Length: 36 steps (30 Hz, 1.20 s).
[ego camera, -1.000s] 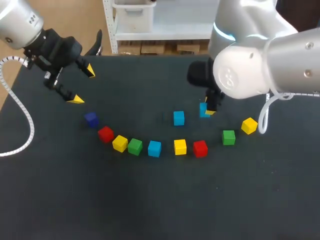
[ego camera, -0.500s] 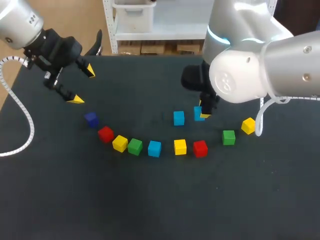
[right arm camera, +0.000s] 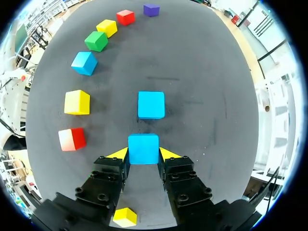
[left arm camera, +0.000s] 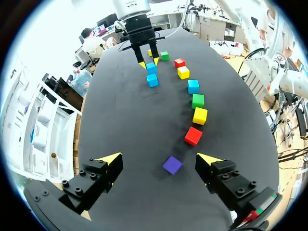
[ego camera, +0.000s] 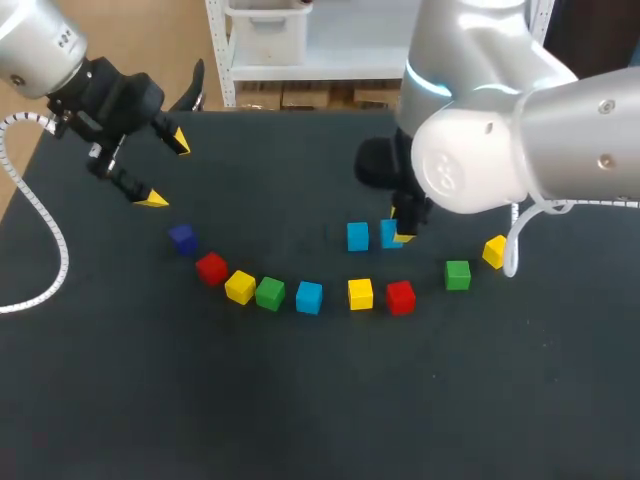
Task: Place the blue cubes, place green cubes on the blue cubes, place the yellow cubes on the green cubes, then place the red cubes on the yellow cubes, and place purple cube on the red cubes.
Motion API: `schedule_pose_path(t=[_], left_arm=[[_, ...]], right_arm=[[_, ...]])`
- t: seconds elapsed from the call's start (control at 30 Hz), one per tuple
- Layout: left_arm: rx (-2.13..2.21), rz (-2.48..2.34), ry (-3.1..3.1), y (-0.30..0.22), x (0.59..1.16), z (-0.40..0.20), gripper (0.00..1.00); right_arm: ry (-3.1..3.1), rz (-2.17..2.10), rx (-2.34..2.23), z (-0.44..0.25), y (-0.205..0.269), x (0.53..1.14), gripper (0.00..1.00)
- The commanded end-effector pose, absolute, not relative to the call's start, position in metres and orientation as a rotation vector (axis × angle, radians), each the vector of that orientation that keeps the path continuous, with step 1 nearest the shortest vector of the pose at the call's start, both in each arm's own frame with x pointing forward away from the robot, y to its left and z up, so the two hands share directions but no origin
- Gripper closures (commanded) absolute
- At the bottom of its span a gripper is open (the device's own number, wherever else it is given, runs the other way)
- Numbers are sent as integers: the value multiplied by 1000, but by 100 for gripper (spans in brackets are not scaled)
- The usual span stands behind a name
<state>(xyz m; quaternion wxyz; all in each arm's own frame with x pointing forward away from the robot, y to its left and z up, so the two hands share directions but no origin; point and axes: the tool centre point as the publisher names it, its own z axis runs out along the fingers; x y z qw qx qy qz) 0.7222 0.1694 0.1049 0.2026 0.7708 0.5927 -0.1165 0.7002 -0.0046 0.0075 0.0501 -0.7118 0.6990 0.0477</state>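
Blue cube (ego camera: 389,234) sits clamped between the right gripper's (ego camera: 397,232) fingers just right of the frame's centre, close beside a second blue cube (ego camera: 357,236) on its left. The right arm enters from the upper right, its wrist pointing steeply down at the table. At the upper left, the left gripper (ego camera: 166,170) hangs spread wide and empty, near the purple cube (ego camera: 181,238).

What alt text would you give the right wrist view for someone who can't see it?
The right gripper grips a blue cube, with a second blue cube just ahead on the black table. Other coloured cubes curve away beyond.
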Motion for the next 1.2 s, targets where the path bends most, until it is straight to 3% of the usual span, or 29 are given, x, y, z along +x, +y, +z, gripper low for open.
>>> schedule_pose_path(t=[0.03,1.2], left_arm=[[2153,-324,1653,170,723,105,0],[2153,-324,1653,170,723,105,0]], right_arm=[[2125,146,-2172,6,-3,701,100],[2140,143,-2158,0,-2,702,100]])
